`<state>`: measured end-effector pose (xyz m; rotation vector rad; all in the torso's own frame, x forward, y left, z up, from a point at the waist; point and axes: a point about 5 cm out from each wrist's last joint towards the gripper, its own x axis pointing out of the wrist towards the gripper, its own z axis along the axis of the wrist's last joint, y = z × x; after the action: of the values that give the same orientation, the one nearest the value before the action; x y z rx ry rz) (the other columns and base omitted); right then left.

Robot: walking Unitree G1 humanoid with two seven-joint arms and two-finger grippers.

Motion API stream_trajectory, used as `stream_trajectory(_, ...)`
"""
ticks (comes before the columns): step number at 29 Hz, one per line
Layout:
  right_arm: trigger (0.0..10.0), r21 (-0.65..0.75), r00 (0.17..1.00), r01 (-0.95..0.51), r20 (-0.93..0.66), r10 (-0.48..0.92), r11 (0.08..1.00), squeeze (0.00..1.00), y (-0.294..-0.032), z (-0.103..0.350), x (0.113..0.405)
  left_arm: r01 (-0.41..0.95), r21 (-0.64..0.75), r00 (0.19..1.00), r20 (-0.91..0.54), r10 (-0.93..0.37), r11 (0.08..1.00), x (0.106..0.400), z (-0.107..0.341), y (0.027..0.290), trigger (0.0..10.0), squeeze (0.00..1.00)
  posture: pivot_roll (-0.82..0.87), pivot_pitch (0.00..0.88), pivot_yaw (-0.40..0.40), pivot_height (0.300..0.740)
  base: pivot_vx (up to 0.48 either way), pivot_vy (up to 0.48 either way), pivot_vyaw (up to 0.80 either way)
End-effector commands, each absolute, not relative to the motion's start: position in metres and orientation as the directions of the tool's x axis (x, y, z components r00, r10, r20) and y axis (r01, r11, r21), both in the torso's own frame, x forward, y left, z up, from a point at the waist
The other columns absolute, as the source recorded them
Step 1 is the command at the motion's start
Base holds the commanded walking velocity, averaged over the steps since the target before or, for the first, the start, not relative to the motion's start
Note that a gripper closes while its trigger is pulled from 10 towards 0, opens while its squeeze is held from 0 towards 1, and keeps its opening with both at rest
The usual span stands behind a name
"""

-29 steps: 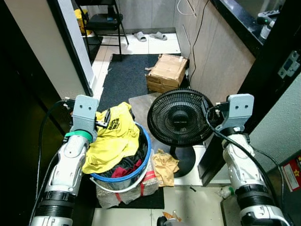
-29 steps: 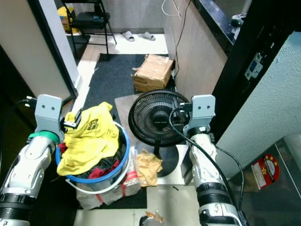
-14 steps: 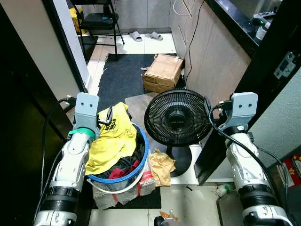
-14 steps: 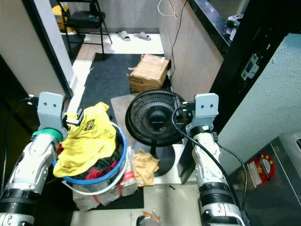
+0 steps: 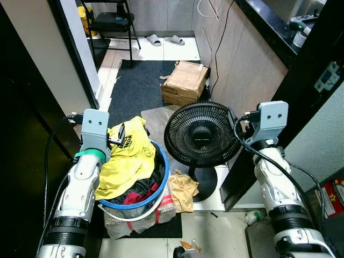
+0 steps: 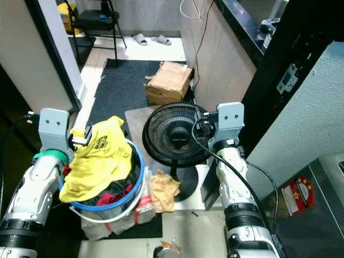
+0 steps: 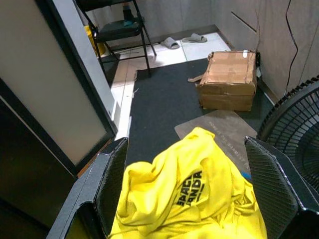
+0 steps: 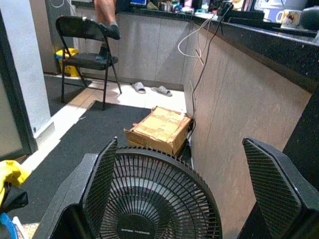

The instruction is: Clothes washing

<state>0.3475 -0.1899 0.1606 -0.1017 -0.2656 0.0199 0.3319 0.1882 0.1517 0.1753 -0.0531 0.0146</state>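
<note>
A blue-rimmed laundry basket [image 5: 162, 177] stands on the floor, heaped with clothes. A yellow shirt [image 5: 127, 157] with black print lies on top, over red and dark garments. My left gripper [image 5: 118, 137] hovers at the basket's back left edge. In the left wrist view the left gripper [image 7: 185, 144] is open, its fingers [image 7: 110, 185] spread wide with the yellow shirt [image 7: 194, 199] lying below them. My right gripper [image 5: 237, 127] is open beside the fan, and its fingers [image 8: 98, 185] are at the fan's right edge.
A black floor fan [image 5: 201, 134] stands right of the basket. A tan cloth [image 5: 183, 189] lies on the floor between them. Beyond lie a cardboard box [image 5: 186, 83] on a dark mat [image 5: 138, 86], a folding chair [image 5: 115, 22] and slippers [image 5: 164, 38]. A dark door frame [image 5: 301, 80] stands at right.
The view has shifted a little. My right gripper has edged slightly nearer the fan. The left gripper stays open over the yellow shirt.
</note>
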Motion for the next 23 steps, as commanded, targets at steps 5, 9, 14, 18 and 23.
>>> stream_trajectory(5, 10.0, -0.081, 0.973, 0.006, 0.232, 0.013, 0.997, 0.0, -0.1912, 0.1526, 0.3465, -0.027, 0.16, 0.999, 0.048, 0.019, 0.987, 0.3305, 0.1496, 0.1905, 10.0, 0.0, 0.01, 0.024, 0.017, 0.74, 0.0, 0.0, 0.0)
stream_trajectory(9, 10.0, -0.077, 0.972, -0.004, 0.233, 0.022, 0.997, 0.0, -0.1899, 0.1527, 0.3469, -0.028, 0.161, 0.998, 0.053, 0.02, 0.987, 0.3301, 0.1501, 0.1904, 10.0, 0.0, 0.01, 0.025, 0.017, 0.74, 0.0, 0.0, 0.0)
stream_trajectory(14, 10.0, -0.081, 0.971, -0.019, 0.235, 0.037, 0.997, 0.0, -0.1869, 0.1525, 0.3462, -0.022, 0.162, 0.998, 0.056, 0.013, 0.986, 0.3298, 0.1496, 0.1889, 10.0, 0.0, 0.01, 0.026, 0.018, 0.74, 0.0, 0.0, 0.0)
stream_trajectory(18, 10.0, -0.086, 0.971, -0.025, 0.235, 0.045, 0.996, 0.0, -0.1852, 0.1526, 0.3462, -0.02, 0.158, 0.998, 0.056, 0.011, 0.987, 0.3303, 0.1494, 0.188, 10.0, 0.0, 0.01, 0.025, 0.017, 0.74, 0.0, 0.0, 0.0)
stream_trajectory(23, 10.0, -0.108, 0.971, -0.022, 0.235, 0.047, 0.994, 0.0, -0.1847, 0.1533, 0.347, -0.019, 0.157, 0.998, 0.056, 0.01, 0.987, 0.3302, 0.1493, 0.1874, 10.0, 0.0, 0.01, 0.025, 0.016, 0.74, -0.178, 0.0, 0.0)
